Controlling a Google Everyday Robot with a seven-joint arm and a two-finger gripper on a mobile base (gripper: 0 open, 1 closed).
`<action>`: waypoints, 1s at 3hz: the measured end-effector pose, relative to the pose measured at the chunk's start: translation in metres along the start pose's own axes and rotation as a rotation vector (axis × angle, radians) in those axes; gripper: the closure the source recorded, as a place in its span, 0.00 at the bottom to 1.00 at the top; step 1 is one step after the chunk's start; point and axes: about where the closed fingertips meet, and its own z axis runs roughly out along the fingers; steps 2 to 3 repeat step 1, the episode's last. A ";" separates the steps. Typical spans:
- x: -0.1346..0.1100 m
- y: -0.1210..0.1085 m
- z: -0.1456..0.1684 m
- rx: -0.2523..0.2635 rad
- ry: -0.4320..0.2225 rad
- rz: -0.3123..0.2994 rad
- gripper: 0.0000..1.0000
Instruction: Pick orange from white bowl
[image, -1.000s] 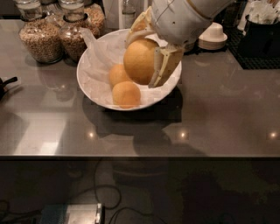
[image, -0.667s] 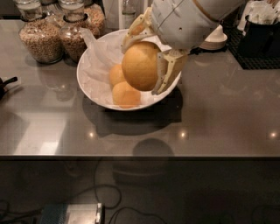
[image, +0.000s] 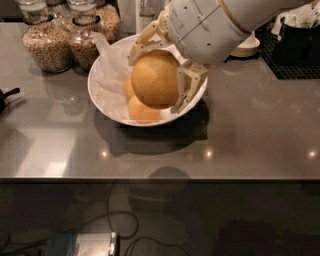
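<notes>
My gripper (image: 159, 77) is shut on an orange (image: 154, 79) and holds it above the white bowl (image: 102, 95), close to the camera. Its cream fingers (image: 186, 87) clasp the fruit on both sides. The bowl is wide, round and lined with crumpled white paper. Two more oranges (image: 142, 110) lie in it, partly hidden behind the held one. The bowl stands on the grey counter (image: 250, 130), left of centre.
Two glass jars of grain (image: 47, 42) stand behind the bowl at the left. A stack of small cream bowls (image: 247, 47) and a black rack (image: 295, 50) are at the back right. A black object (image: 6, 97) pokes in at the left edge. The counter's front edge runs below.
The gripper has risen with the orange in it, lifting it from the bowl toward the camera, so it looks larger. The other two oranges stay in the bowl.
</notes>
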 end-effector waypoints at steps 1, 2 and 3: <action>0.000 0.000 0.000 0.000 0.000 0.000 1.00; 0.000 0.000 0.000 0.000 0.000 0.000 1.00; 0.000 0.000 0.000 0.000 0.000 0.000 1.00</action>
